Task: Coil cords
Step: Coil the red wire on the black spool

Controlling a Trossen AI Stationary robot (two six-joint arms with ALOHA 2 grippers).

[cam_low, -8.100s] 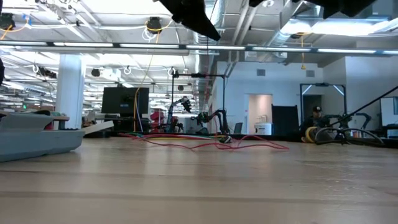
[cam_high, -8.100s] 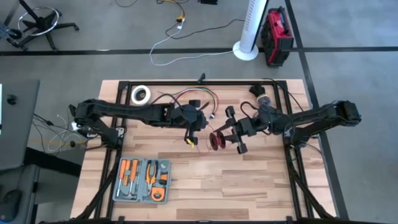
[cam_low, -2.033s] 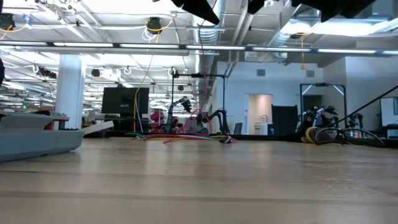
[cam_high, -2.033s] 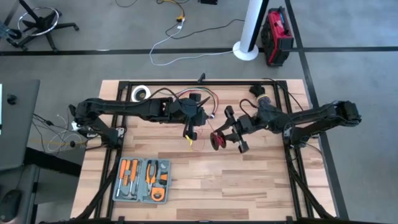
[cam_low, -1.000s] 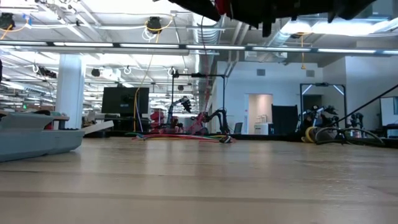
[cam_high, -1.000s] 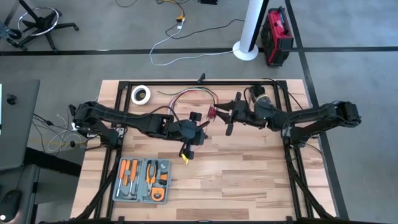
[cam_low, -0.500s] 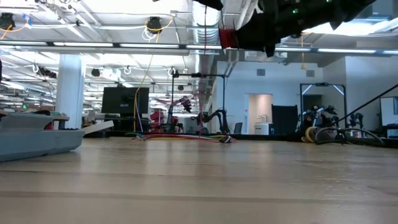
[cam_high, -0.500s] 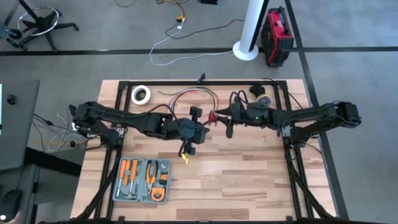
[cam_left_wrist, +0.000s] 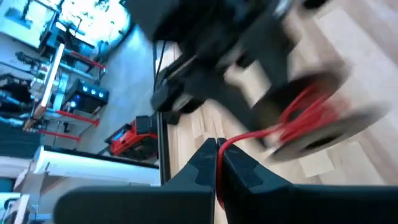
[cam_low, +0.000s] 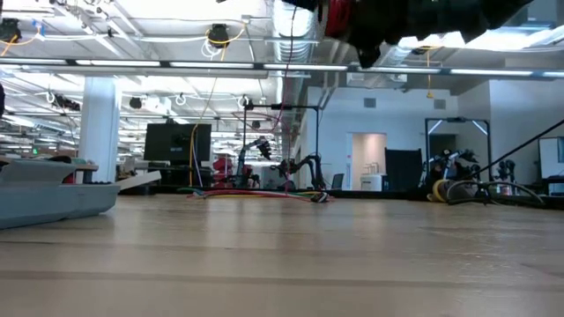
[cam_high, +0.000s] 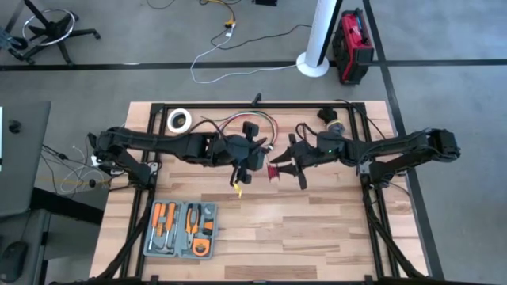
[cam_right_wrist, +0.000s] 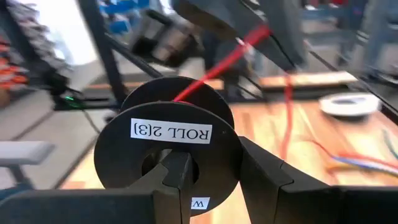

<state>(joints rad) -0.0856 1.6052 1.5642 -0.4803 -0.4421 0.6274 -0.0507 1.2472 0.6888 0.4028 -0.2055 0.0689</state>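
Both arms are up over the middle of the wooden table point(cam_high: 317, 229), grippers nearly nose to nose. The right gripper point(cam_right_wrist: 208, 171) has its two fingers clamped on a black spool point(cam_right_wrist: 168, 140), one finger pushed into the hub hole and the other against the outside of the flange, so the jaws sit only a little way apart with the spool pinned between them. The flange facing the wrist camera carries a white label reading "ROLL 2[3]". Red wire point(cam_left_wrist: 305, 115) is wound round the spool's core, and one strand runs off it straight to the left gripper point(cam_left_wrist: 217, 158). That one's jaws are pinched nearly together on the thin red strand, which passes right between the fingertips.

From above, the spool point(cam_high: 275, 171) shows as a small red blob between the two grippers, held clear of the tabletop. More loose wire point(cam_high: 238, 120) in red and other colours lies behind the grippers toward the table's far edge, near a roll of white tape point(cam_high: 180, 120). A grey tool tray point(cam_high: 184, 229) with orange-handled tools sits well apart.
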